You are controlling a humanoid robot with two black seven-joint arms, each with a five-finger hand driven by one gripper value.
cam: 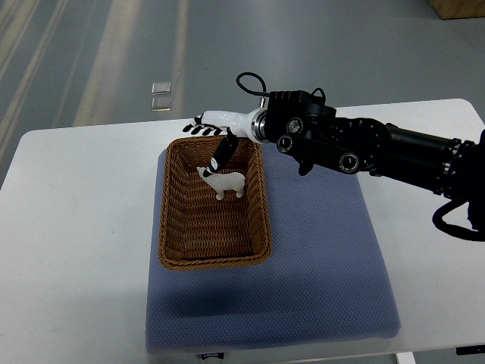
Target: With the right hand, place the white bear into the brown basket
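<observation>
Right arm [409, 155] cut off at right edge; cardboard box [457, 7] cropped top-right.

From my remote seat this reads as a robotics lab or test hall. I see a plain white table [76, 227] standing on a bare, glossy grey floor [318, 45] with pale painted stripes, like an industrial hall. A blue padded mat [318, 273] covers the tabletop as a work surface, and a cardboard box corner [458, 7] sits far back.

one steep overhead view, table [76, 197] mid-distance
</observation>
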